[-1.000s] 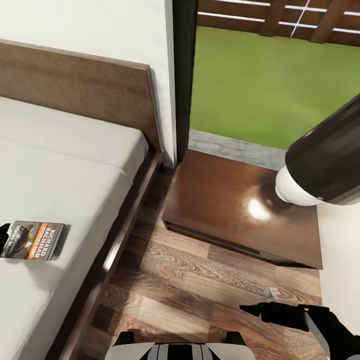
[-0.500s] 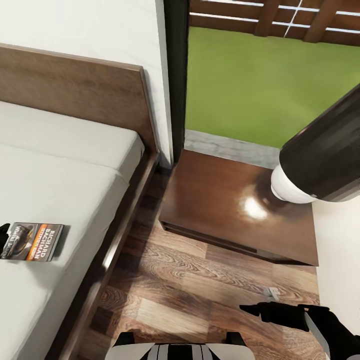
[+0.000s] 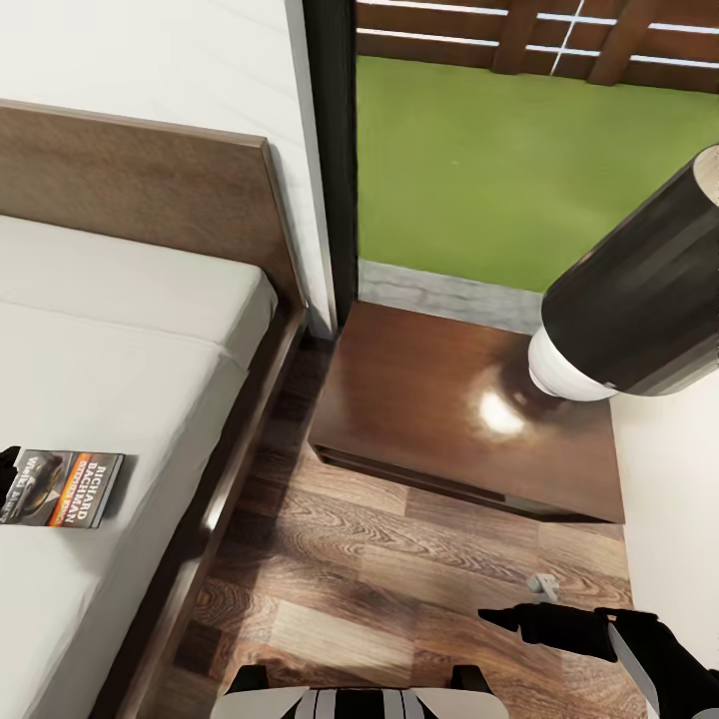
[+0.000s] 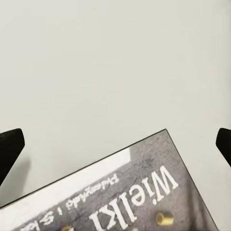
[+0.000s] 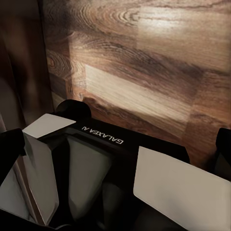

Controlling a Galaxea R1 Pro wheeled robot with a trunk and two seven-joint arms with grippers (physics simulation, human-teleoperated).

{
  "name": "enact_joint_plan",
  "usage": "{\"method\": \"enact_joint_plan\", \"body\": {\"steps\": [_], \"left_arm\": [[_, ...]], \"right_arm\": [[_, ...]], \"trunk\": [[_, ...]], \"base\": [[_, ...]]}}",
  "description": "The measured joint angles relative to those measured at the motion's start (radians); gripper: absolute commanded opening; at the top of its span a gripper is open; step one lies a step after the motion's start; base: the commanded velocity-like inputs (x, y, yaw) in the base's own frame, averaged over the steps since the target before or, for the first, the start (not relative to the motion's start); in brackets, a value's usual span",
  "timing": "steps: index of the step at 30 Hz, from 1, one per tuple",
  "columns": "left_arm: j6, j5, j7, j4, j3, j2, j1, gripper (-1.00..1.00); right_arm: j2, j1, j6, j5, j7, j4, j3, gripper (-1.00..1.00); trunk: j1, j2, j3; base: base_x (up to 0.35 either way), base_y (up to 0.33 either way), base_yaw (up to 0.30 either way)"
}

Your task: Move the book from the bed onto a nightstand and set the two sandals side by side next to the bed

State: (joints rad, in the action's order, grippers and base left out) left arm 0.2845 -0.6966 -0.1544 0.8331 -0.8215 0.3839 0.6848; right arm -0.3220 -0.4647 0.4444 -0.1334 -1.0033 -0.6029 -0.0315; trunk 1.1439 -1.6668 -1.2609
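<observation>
A bedroom corner, looking down from the robot's head. One book (image 3: 58, 488) lies flat on the off-white mattress of the bed (image 3: 130, 330), at the far left edge of the view, with its long axis running across the view, left to right, and its printed cover facing up. A black tip of the left gripper (image 3: 8, 465) touches or nearly touches the book's left end, so the book lies straight ahead of that gripper, toward the robot's right. In the left wrist view the gripper's two dark fingertips (image 4: 10, 147) sit wide apart at either side, with a corner of the book (image 4: 144, 192) between and beyond them; the gripper is spread open and holds nothing.

The right gripper (image 3: 519, 621) hangs over the wood-plank floor (image 3: 399, 569) at the lower right, well apart from the book. In the right wrist view its dark fingertips sit apart at the two sides, so it looks open and empty.

The left arm is by far the nearer one to the book. One nightstand (image 3: 459, 419) stands just beside the bed's headboard end, to the right of the book and across the bed's dark frame, with a large black-and-white lamp (image 3: 629, 310) partly over its glossy top. Count: one book, one nightstand, one bed.
</observation>
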Motion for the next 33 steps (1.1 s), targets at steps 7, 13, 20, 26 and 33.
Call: {"method": "enact_joint_plan", "body": {"steps": [7, 13, 20, 26, 33], "left_arm": [[0.001, 0.0, 0.0, 0.0, 0.0, 0.0, 0.0, 1.0], [0.001, 0.0, 0.0, 0.0, 0.0, 0.0, 0.0, 1.0], [0.002, 0.0, -0.001, 0.001, 0.0, 0.0, 0.0, 1.0], [0.003, 0.0, -0.002, 0.001, 0.0, 0.0, 0.0, 1.0], [0.003, 0.0, -0.001, 0.001, 0.0, 0.0, 0.0, 1.0]], "right_arm": [[0.0, 0.0, 0.0, 0.0, 0.0, 0.0, 0.0, 1.0], [0.0, 0.0, 0.0, 0.0, 0.0, 0.0, 0.0, 1.0], [0.0, 0.0, 0.0, 0.0, 0.0, 0.0, 0.0, 1.0], [0.0, 0.0, 0.0, 0.0, 0.0, 0.0, 0.0, 1.0], [0.0, 0.0, 0.001, 0.0, 0.0, 0.001, 0.0, 1.0]], "trunk": [[0.0, 0.0, 0.0], [0.0, 0.0, 0.0], [0.0, 0.0, 0.0], [0.0, 0.0, 0.0], [0.0, 0.0, 0.0]], "base": [[0.0, 0.0, -0.002], [0.0, 0.0, -0.051], [0.0, 0.0, -0.118], [0.0, 0.0, -0.006], [0.0, 0.0, 0.0]]}}
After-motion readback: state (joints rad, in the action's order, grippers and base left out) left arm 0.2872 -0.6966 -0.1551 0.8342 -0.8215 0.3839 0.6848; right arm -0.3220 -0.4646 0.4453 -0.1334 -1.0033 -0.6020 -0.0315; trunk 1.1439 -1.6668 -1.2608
